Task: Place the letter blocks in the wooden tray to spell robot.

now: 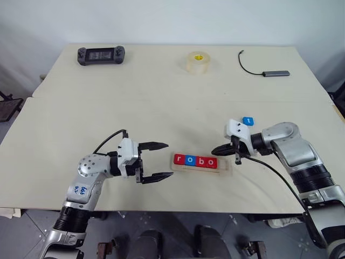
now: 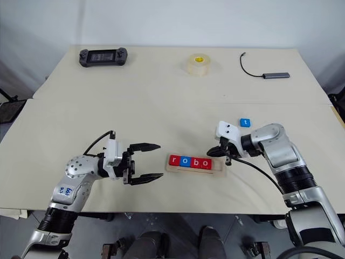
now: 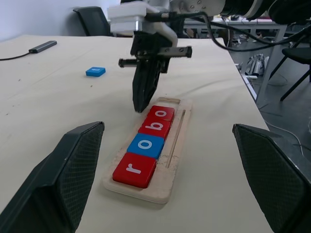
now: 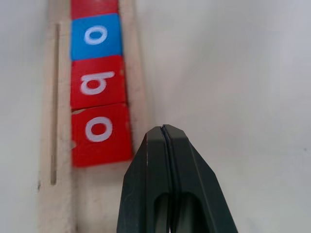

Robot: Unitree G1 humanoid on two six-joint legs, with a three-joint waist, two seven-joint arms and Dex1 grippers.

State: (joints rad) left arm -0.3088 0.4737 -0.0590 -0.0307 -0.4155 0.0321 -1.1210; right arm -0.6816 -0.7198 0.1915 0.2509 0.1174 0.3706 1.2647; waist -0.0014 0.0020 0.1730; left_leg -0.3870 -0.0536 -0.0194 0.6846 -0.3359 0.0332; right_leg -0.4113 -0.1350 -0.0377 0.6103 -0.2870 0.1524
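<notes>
tray's [image 2: 195, 168] last slot free, right gripper [image 2: 213, 152] beside

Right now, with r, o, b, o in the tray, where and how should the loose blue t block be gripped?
The t block lies flat on the table, apart from the tray and with nothing close around it. Probably best come straight down from above and pinch two opposite side edges: it is thin, so only the edges give purchase. The right gripper is nearer, but shut, so it must open first.

The pale table [image 1: 161, 102] carries a wooden tray [image 1: 226, 167], blue tile [image 2: 245, 123], tape roll [image 1: 198, 62], controller [image 1: 101, 55] and cable [image 1: 259, 67].
</notes>
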